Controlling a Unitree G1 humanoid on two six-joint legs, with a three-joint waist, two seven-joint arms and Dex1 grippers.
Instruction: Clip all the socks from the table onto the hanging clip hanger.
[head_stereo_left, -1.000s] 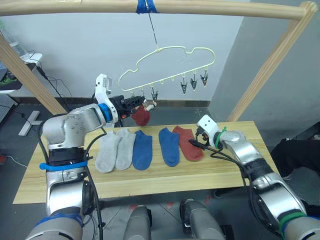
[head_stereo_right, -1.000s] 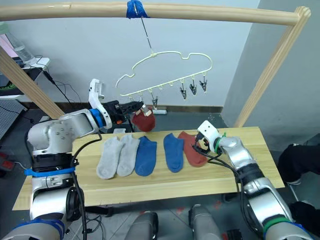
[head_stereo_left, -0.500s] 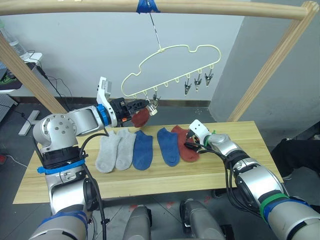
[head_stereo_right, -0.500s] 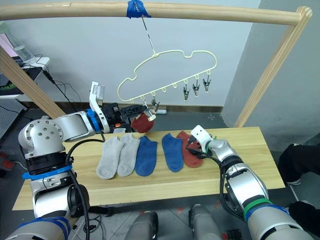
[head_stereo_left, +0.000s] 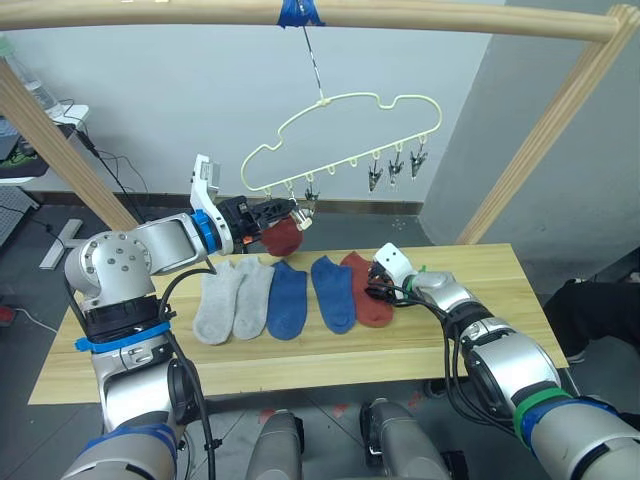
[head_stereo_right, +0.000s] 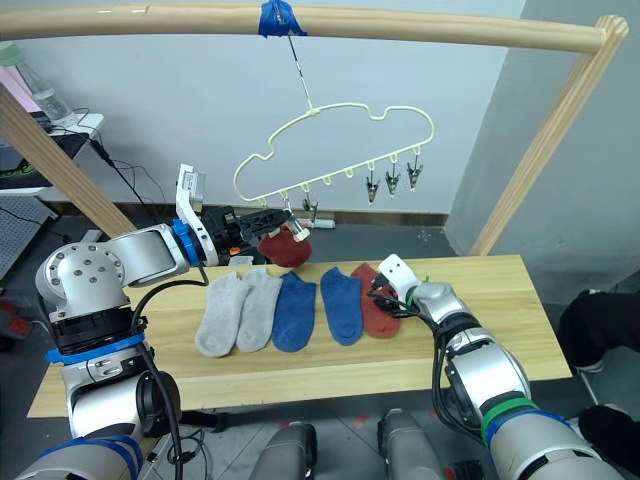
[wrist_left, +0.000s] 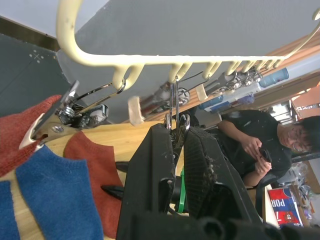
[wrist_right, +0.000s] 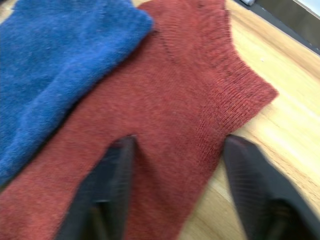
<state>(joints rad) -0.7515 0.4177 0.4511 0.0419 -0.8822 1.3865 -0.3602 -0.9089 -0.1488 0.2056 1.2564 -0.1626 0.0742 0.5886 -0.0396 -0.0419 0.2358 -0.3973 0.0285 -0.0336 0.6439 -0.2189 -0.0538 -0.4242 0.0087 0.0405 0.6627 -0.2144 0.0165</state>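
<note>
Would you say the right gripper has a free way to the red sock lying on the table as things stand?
Probably yes. The right gripper is open and right over the red sock on the table, one finger over the fabric and the other at its cuff edge, with nothing between.

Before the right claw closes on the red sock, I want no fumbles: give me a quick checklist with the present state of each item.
1. Right claw open, fingers astride the red sock's edge: ok.
2. Sock flat on the table: ok.
3. Only the red sock between the fingers, blue sock outside: ok.
4. Left claw pinching a clip on the clip hanger: ok.
5. Other red sock clipped on: ok.
6. Free clips remaining: ok.
</note>
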